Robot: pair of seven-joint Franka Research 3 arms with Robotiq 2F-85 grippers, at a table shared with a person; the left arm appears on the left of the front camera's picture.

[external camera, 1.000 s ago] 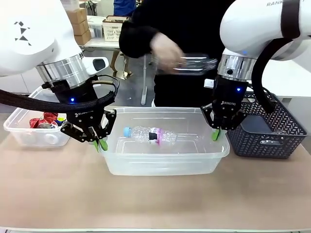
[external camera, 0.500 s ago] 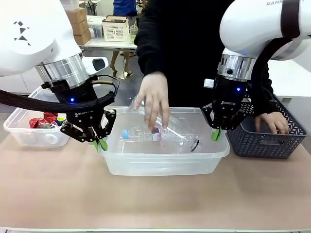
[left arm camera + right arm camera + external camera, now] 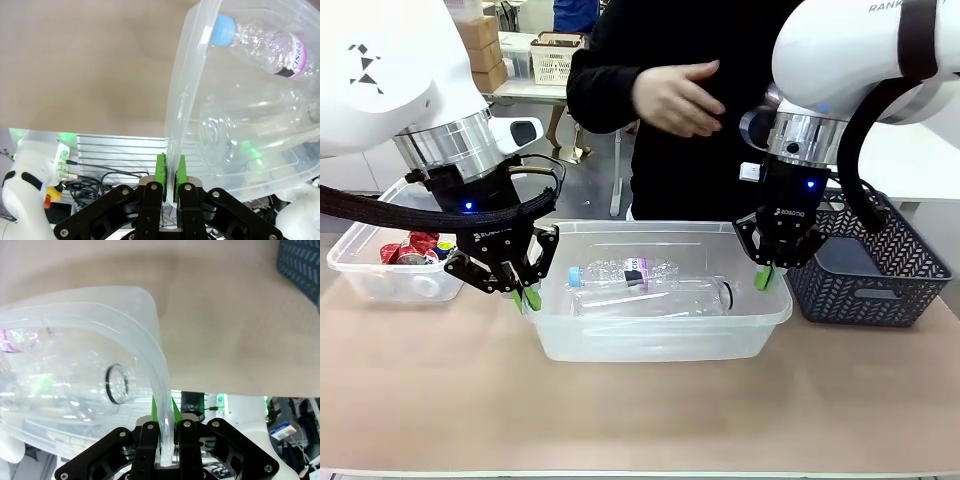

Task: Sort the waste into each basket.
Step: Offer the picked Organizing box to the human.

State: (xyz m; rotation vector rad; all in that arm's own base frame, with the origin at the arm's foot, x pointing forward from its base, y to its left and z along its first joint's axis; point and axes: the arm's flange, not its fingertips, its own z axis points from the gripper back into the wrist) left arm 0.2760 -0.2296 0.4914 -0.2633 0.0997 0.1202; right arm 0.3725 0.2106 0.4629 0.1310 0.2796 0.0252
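Both robot hands flank the middle tub (image 3: 660,345); its top stays open beneath the person's hand (image 3: 677,98)

left gripper (image 3: 529,297) and right gripper (image 3: 764,279) point down, jaws nearly closed

Two clear bottles (image 3: 645,285) lie flat in the middle tub (image 3: 660,345).

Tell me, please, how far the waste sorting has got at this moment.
Done: red cans lie in the left tub, and two clear bottles in the middle tub. In hand: both grippers, left and right, clamp that tub's rim. The person's hand is empty; what remains is unclear.
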